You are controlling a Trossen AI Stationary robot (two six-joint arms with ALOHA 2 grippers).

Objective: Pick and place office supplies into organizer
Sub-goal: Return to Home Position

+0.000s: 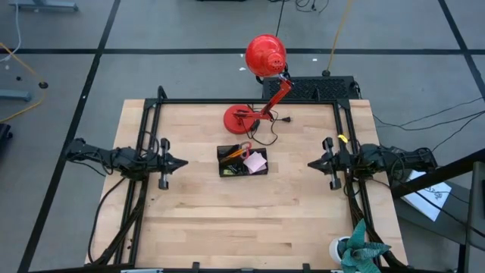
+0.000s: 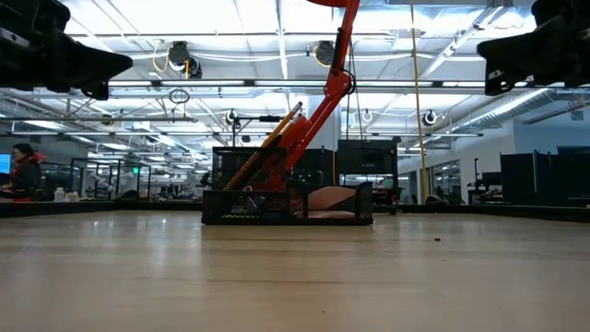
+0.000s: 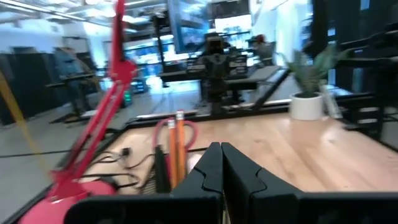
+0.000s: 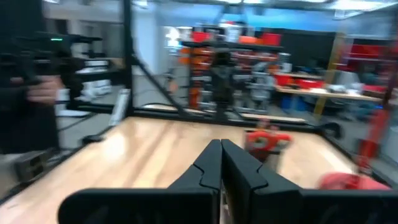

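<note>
Okay, left tool [image 1: 178,162] and right tool [image 1: 312,163] are both pressed together, empty, raised at opposite sides of the tabletop [image 1: 197,220]. Between them the organizer [image 1: 242,174] sits mid-tabletop holding scissors [image 1: 244,149], pencils [image 3: 179,146] and pink pad [image 1: 255,161], red lamp [image 1: 241,118] just behind. For homing, I'd retract each arm straight back and high, no sweep toward the leaning pencils or lamp arm.
</note>
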